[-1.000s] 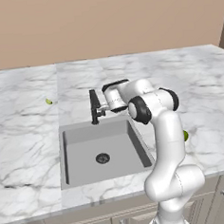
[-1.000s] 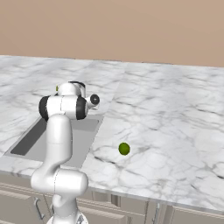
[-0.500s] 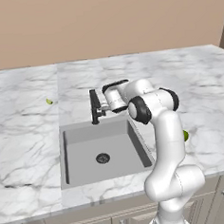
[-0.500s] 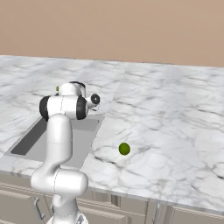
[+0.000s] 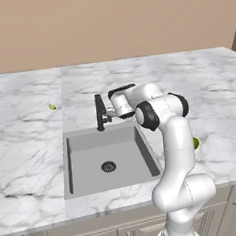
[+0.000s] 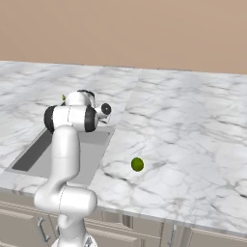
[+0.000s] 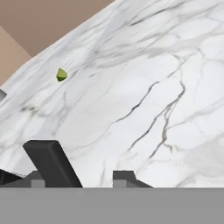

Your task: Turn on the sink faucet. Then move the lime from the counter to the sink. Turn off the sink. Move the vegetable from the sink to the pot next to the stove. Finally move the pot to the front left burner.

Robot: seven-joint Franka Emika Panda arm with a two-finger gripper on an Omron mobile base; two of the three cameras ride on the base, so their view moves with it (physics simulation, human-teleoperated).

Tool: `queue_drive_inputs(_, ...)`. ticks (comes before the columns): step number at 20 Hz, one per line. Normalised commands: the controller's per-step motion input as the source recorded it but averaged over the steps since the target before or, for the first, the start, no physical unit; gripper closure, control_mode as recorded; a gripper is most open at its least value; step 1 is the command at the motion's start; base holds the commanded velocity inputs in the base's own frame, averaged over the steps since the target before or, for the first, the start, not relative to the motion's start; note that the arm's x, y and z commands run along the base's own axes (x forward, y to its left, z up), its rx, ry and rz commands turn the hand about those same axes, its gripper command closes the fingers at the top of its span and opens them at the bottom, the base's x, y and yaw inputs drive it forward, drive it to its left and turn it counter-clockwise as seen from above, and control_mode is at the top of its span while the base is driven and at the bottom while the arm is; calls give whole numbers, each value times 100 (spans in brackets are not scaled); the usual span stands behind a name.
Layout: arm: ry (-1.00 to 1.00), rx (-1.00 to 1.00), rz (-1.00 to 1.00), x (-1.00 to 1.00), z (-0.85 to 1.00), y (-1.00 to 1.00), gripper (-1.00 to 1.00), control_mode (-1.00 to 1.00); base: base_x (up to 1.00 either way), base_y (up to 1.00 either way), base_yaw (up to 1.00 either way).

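Note:
The slim black sink faucet (image 5: 99, 113) stands at the back rim of the grey sink (image 5: 87, 153); no water shows. My gripper (image 5: 108, 110) is level with the faucet, just to its right, at the small side lever. In the hand view a black faucet part (image 7: 52, 161) rises between my fingertips, and my gripper (image 7: 81, 179) is open around it without squeezing it. The lime (image 6: 137, 164) lies on the white marble counter (image 6: 193, 125) right of the sink, and is half hidden behind my arm (image 5: 195, 143). The pot and the stove are out of view.
A tiny yellow-green speck (image 5: 52, 106) lies on the counter left of the faucet, also seen as the speck (image 7: 61, 75). The basin has a round dark drain (image 5: 109, 166). A tan wall (image 5: 107, 20) backs the counter, and beige cabinets (image 6: 144, 231) sit below.

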Motion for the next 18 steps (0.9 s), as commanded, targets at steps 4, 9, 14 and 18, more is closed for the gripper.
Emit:
queue_drive_inputs(4,4,2,-4,0,-68,-79,100,-100,0,0,0)
queue_drive_inputs(9,0,4,-4,-3,-81,-84,100,-100,0,0,0)
queue_drive_inputs(14,0,10,-5,-11,-89,-88,100,-100,0,0,0)
queue_drive_inputs(18,0,9,-5,-10,-81,-83,100,-100,0,0,0)
